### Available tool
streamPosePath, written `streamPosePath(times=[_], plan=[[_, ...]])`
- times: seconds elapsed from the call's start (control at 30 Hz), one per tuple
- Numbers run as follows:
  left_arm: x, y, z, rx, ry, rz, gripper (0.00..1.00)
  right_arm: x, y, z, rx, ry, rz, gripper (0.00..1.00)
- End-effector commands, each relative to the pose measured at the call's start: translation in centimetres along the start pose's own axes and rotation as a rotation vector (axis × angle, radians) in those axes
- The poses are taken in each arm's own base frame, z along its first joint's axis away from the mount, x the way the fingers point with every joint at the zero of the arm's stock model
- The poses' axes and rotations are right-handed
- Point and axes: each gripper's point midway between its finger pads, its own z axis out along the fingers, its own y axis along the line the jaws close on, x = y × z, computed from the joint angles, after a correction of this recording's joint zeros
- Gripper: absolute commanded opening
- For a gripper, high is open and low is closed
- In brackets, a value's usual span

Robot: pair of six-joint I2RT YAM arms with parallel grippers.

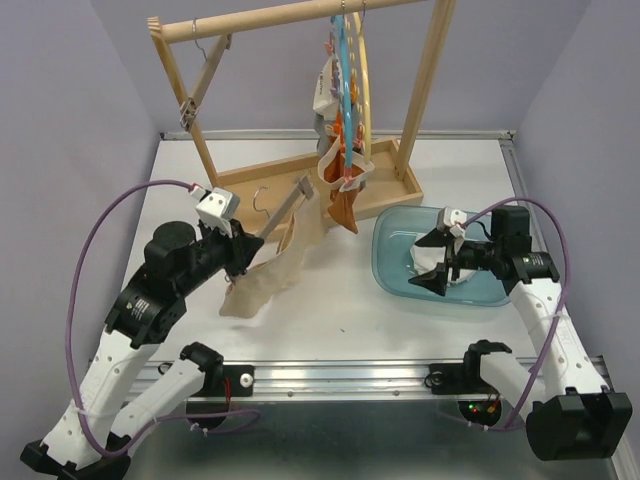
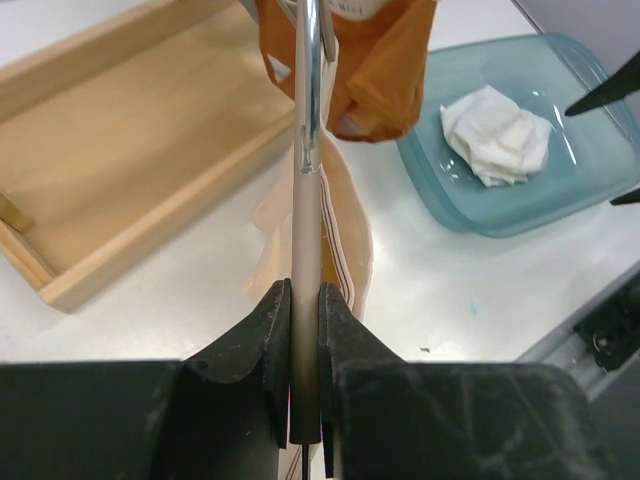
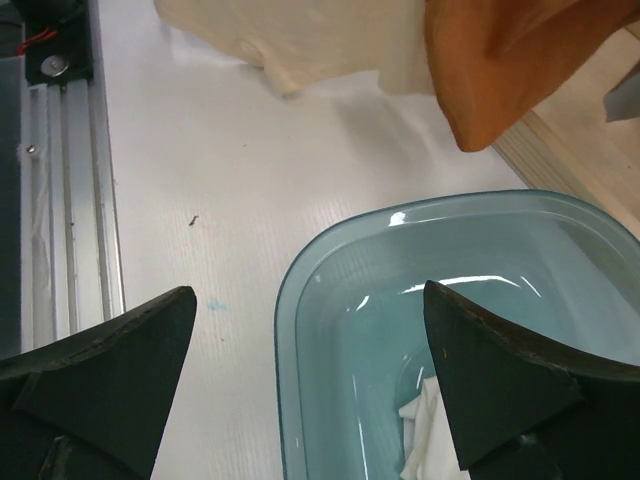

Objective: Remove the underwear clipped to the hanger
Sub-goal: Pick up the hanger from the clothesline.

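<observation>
Over at the left of the table (image 1: 330, 335), the left gripper (image 2: 303, 305) pinches the hanger bar (image 2: 304, 225) tight, beige underwear (image 1: 262, 283) dangling from it, so it should hold steady while the wide-open, empty right gripper (image 1: 438, 262) above the blue tub (image 1: 392, 272) reaches over and tugs the cloth downward.

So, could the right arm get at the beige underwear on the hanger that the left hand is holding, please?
Probably yes: the right hand is open above the tub, and only bare table lies between it and the beige underwear.
</observation>
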Motion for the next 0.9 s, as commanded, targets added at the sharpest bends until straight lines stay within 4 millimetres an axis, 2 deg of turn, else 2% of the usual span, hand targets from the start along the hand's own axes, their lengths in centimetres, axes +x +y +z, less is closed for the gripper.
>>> streamPosePath(times=[0.0,0.2,0.23,0.33,0.53,0.7,0.87], plan=[[1.2,-2.4,-0.4,0.141,0.013,-0.013,0.00,-1.0,1.3,0.4,-0.125,-0.033,-0.097,1.00],[2.9,-3.8,-0.3,0.238,0.076,0.004,0.00,-2.0,2.5,2.7,-0.279,0.012,-0.185,1.00],[3.1,-4.0,-0.3,0.254,0.080,0.006,0.00,-2.3,3.3,3.3,-0.317,0.010,-0.209,1.00],[3.5,-5.0,-0.4,0.311,0.090,0.010,0.00,-3.8,3.3,4.0,-0.353,-0.006,-0.258,1.00],[4.4,-6.2,-0.1,0.376,0.134,0.021,0.00,-7.6,2.1,4.3,-0.359,-0.060,-0.279,1.00],[5.0,-7.0,0.5,0.405,0.178,0.039,0.00,-9.1,1.3,4.3,-0.336,-0.060,-0.304,1.00],[4.6,-7.1,1.2,0.389,0.185,0.076,0.00,-9.6,0.4,4.5,-0.319,-0.045,-0.301,1.00]])
